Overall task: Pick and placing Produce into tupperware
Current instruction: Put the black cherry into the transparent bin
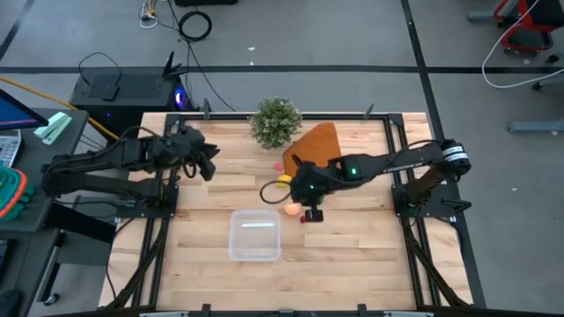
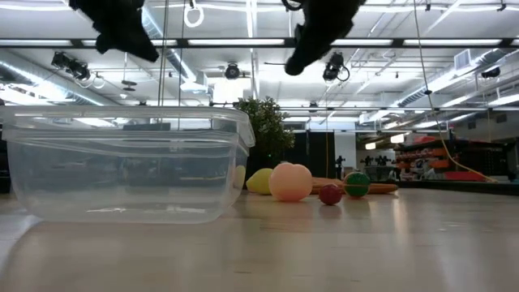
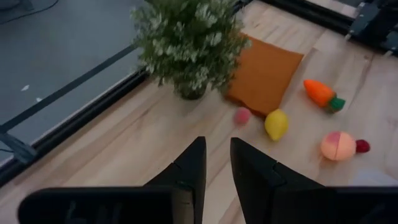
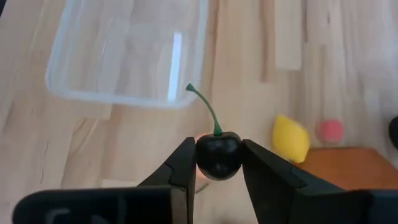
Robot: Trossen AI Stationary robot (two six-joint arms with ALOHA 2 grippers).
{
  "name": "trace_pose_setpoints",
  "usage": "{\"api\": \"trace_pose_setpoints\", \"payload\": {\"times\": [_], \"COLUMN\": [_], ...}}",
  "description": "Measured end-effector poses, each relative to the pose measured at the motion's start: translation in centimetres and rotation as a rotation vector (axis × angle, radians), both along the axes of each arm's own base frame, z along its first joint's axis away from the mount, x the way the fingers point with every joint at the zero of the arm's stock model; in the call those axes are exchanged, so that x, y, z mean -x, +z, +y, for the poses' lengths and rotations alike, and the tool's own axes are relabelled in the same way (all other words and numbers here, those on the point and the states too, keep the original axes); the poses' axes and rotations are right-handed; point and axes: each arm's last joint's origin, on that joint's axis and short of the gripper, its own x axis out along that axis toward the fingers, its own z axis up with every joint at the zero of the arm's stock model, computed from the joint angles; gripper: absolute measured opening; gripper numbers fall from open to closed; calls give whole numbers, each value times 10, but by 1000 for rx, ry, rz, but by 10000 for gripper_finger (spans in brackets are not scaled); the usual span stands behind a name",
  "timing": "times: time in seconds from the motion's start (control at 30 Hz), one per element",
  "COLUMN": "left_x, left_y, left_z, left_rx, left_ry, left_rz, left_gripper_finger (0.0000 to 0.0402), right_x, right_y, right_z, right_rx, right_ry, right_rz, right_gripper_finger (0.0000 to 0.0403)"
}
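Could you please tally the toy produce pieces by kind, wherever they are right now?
lemon: 1
carrot: 1
peach-pink ball: 1
small pink ball: 1
small red ball: 1
dark cherry, held by the right gripper: 1
Total: 6

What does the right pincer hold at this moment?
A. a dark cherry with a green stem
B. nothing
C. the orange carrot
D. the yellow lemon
A: in the right wrist view the right pincer is closed on the dark cherry, its green stem pointing toward the tupperware.
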Motion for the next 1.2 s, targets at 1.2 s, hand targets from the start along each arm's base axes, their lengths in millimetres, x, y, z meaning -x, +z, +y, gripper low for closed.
{"api": "trace_pose_setpoints", "payload": {"times": [1.2], "left_x": [80], "left_y": [6], "left_z": [-9], "left_rx": [-55], "left_ry": [-16], "left_rz": [-138], "left_gripper_finger": [95], "right_x": [-104], "right_y": [-13], "right_z": [30], "right_rx": [-55], "right_ry": [254], "right_rz": [43], "right_gripper_finger": [78]}}
